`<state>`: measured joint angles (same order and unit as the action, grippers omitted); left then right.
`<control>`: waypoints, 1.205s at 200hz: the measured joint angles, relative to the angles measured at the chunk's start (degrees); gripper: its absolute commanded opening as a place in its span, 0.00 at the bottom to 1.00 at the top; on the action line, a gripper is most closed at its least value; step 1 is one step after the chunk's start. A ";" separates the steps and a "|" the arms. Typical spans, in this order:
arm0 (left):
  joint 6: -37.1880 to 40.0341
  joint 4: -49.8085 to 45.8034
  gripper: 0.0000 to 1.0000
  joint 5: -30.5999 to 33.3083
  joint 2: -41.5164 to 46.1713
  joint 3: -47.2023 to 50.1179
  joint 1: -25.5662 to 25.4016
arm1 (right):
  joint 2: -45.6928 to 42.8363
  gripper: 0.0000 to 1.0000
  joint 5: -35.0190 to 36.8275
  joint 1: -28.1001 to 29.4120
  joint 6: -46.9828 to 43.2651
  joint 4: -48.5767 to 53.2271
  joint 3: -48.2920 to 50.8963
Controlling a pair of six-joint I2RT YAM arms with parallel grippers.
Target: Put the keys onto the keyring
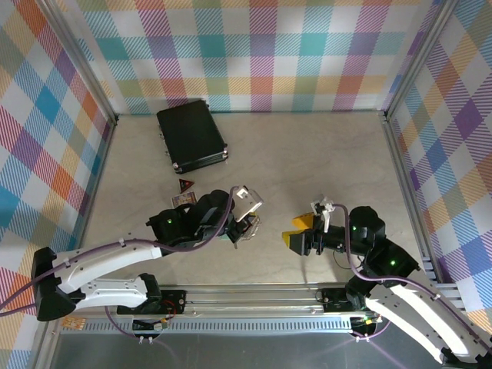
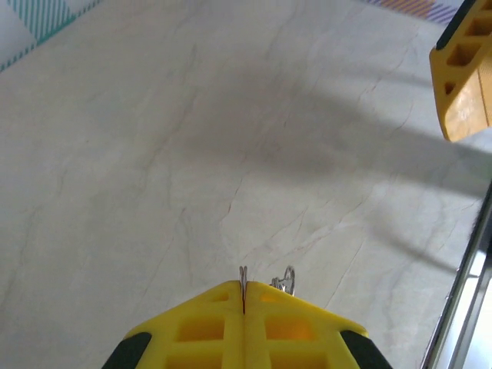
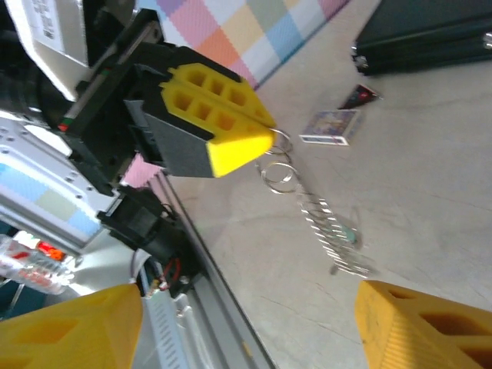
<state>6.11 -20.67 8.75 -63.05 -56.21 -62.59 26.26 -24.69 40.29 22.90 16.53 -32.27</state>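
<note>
Right wrist view gives the clearest look: the left gripper [image 3: 264, 142] has its yellow fingertips pressed together on one end of the keyring [image 3: 319, 215]. The keyring trails away from the fingertips as a row of thin silver rings seen nearly edge-on above the pale table [image 3: 430, 177]. A small teal spot near its far end looks like the key [image 3: 350, 235]. It is too blurred to tell whether the key is threaded on a ring or only lies against it, or whether that end touches the table.

At the bottom corners of this view the right arm's own yellow fingers [image 3: 419, 327] stand wide apart with nothing between them.

From the left wrist, a thin metal edge and a small ring of the keyring [image 2: 243, 275] stick out from the seam of the closed fingertips.

From the top external view, the left gripper [image 1: 247, 228] and the right gripper [image 1: 297, 231] face each other near the table's front edge, apart. A black case [image 1: 192, 137] lies far back on the left, with a small card [image 1: 183, 201] nearer the left arm.
</note>
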 measured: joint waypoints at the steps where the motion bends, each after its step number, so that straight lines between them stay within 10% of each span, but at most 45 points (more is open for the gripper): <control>1: 0.07 0.09 0.00 -0.17 0.07 0.00 0.00 | -0.02 0.67 -0.09 0.00 0.00 -0.07 -0.02; 145: 2.16 8.81 0.00 -8.48 3.34 -0.87 -0.02 | 2.84 0.65 -0.44 2.38 -7.67 -4.15 -4.52; 241: 2.12 10.36 0.00 -11.17 3.54 -1.07 -0.02 | 14.64 0.50 10.82 15.98 -15.87 -5.49 -6.69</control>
<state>8.23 -10.31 -2.42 -59.51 -57.28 -62.61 40.91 -13.87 56.27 7.03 11.05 -38.96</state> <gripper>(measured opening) 0.049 0.527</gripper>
